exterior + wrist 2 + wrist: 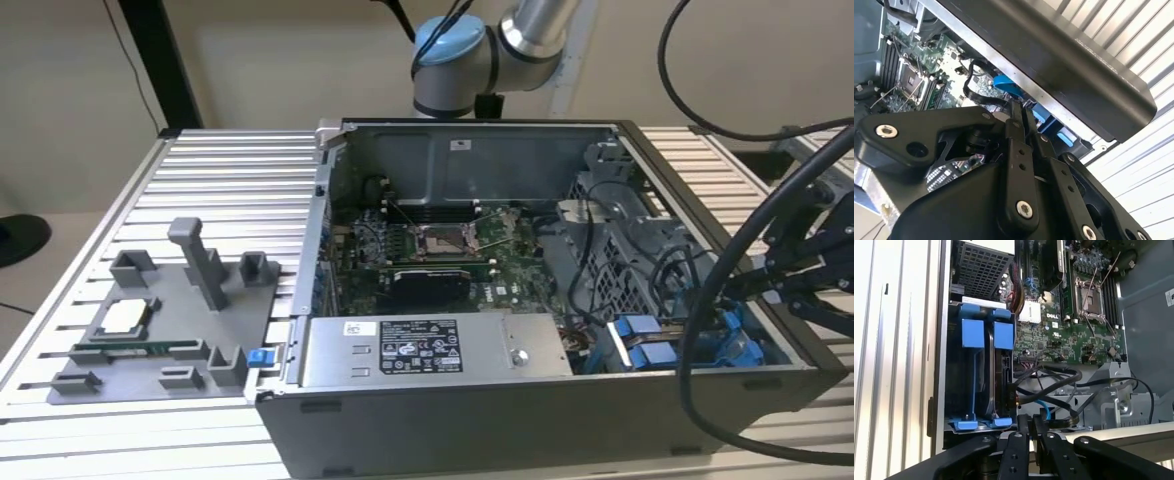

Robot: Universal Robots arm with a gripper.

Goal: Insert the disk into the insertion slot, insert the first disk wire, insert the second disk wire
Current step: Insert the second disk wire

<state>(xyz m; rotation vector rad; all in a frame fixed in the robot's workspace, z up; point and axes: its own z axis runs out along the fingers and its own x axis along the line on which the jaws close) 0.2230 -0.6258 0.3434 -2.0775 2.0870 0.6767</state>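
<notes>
Black gripper (1029, 427) fingers (1023, 426) fill the bottom centre of the first wrist view, pressed close together; whether they pinch anything I cannot tell. Just above them black cables (1054, 382) loop over the green motherboard (1079, 335). At centre left the disk (996, 375) stands edge-on in the insertion slot (974, 385), blue rails alongside. At the exterior view's lower right, blue tabs (643, 340) show inside the open computer case (534, 420).

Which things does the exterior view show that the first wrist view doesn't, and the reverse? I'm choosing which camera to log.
Exterior view: the labelled power-supply box, the grey fixture tray at that view's left, and the arm. First wrist view: the claw, close to a light-blue cable. Shared: the motherboard and the insertion slot with its blue rails.
</notes>
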